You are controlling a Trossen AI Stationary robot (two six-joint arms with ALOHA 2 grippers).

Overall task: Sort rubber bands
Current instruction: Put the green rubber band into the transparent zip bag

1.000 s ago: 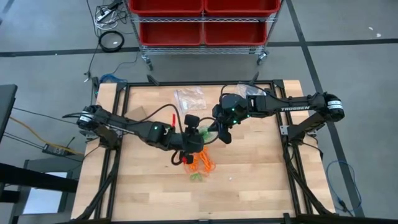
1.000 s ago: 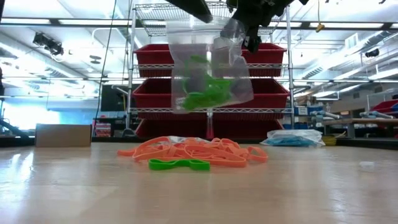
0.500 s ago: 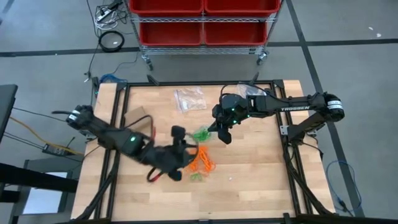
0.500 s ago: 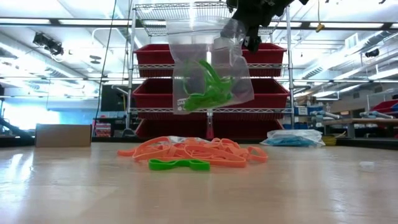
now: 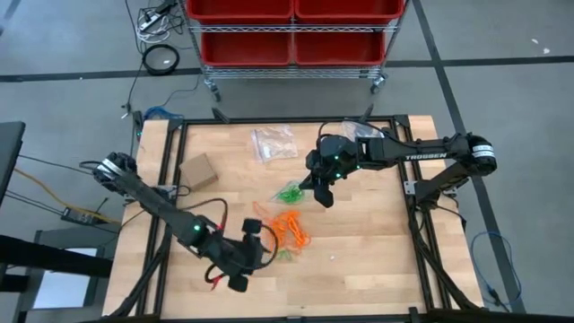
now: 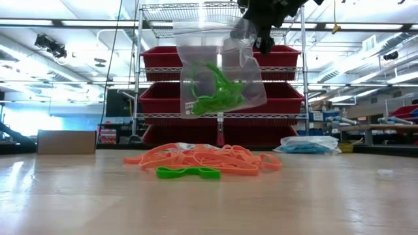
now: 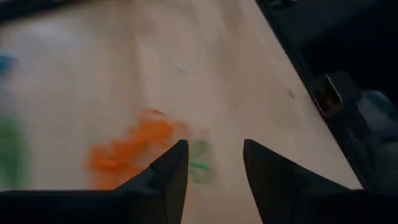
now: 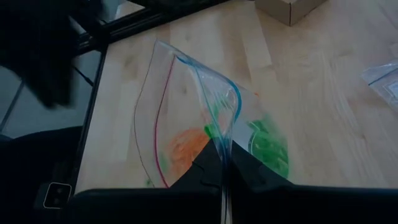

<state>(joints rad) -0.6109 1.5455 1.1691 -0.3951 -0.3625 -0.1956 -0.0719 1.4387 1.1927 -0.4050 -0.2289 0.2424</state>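
A pile of orange rubber bands (image 5: 289, 231) (image 6: 202, 158) lies mid-table, with a green band (image 6: 188, 172) on the wood at its near side. More green bands (image 6: 219, 98) sit inside a clear zip bag (image 5: 289, 191) that hangs above the pile. My right gripper (image 5: 319, 192) (image 8: 222, 163) is shut on that bag. My left gripper (image 5: 255, 233) (image 7: 214, 146) hovers open near the table's front, left of the pile, pointing at it with nothing between its fingers. My right gripper pinches the bag's mouth edge (image 8: 221, 148) between its two fingers, near one end of the zip strip. The fingers slant down from the table's far right. The bag hangs clear of the table, its mouth (image 8: 163, 106) gaping, the green bands in its lower end.
A small cardboard box (image 5: 198, 170) stands at the left, a clear bag (image 5: 273, 142) lies at the back, and a bag with blue bands (image 6: 307, 145) at the back right. A rack of red bins (image 5: 291, 31) stands beyond the far edge.
My left gripper has drawn away from the bag's mouth toward the table's near edge and down, turning until it points at the orange pile. Inside the hanging bag the green clump has shifted, with one band now standing higher. The bag itself stays where it was.
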